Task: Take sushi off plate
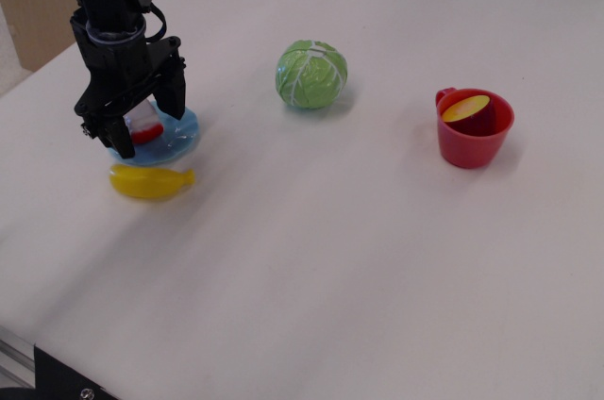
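Note:
The sushi, a white block with a red end facing the camera, sits tilted between my black gripper's fingers over the left part of the light-blue plate. My gripper points down at the table's far left and is closed on the sushi's sides. Whether the sushi still touches the plate is hidden by the fingers. Only the right half of the plate shows.
A yellow banana toy lies just in front of the plate. A green cabbage toy stands to the right. A red cup with a yellow piece inside is at the far right.

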You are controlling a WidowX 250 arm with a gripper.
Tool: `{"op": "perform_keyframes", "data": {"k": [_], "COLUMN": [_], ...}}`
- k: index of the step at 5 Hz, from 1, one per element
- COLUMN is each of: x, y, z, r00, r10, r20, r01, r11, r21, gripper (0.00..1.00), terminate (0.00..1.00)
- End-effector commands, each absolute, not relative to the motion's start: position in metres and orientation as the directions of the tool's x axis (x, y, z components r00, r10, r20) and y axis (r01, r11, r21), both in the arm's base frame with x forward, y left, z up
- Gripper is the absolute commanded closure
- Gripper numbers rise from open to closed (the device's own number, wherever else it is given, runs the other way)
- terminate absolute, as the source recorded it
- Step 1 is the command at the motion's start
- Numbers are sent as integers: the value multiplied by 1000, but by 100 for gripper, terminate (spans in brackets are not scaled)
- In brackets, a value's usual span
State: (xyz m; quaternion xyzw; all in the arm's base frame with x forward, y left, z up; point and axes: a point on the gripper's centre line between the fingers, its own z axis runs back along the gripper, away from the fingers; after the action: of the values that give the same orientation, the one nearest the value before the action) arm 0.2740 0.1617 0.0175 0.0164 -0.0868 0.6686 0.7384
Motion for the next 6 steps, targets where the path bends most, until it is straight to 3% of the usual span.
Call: {"op": "perform_keyframes", "data": {"k": [1,3,5,6], "x": [269,271,270,262], "y": [167,146,68,22], "z": [27,46,73,64], "r00": [107,237,420,544], "r10": [978,941,861,810], "r20": [179,242,289,218], "r01": [-987,-961,-874,-803], "r11": [127,264,469,578], "r21": [-102,-85,-126,-145], "gripper": [100,100,100,100], "terminate": [0,0,0,0]}}
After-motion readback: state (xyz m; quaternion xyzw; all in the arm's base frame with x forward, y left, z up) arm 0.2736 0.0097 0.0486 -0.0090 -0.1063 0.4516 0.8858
